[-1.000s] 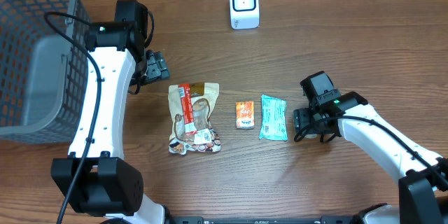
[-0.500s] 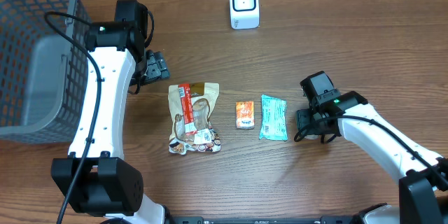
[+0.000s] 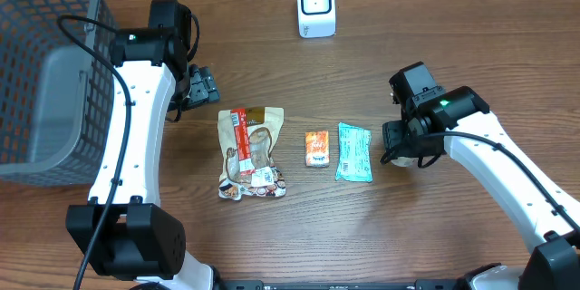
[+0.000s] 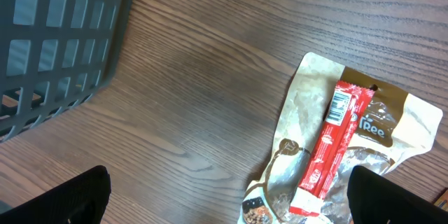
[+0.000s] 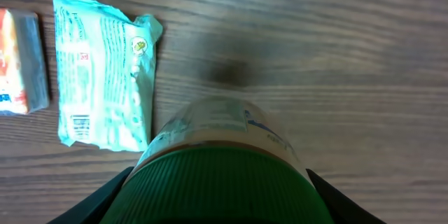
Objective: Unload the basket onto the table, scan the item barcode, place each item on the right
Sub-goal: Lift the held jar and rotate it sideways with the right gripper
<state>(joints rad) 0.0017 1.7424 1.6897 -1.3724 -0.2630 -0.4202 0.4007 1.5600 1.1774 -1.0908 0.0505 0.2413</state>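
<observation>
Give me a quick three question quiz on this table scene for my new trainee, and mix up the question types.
1. True or false: the left gripper is open and empty.
2. Which item lies nearest the right gripper? A) teal packet B) orange packet C) brown pouch
3. Fill in: the right gripper holds a jar with a ___ lid.
Key: 1 true; 2 A; 3 green.

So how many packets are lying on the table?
3: brown pouch left, orange packet middle, teal packet right. A red stick on the pouch may be a fourth.
</observation>
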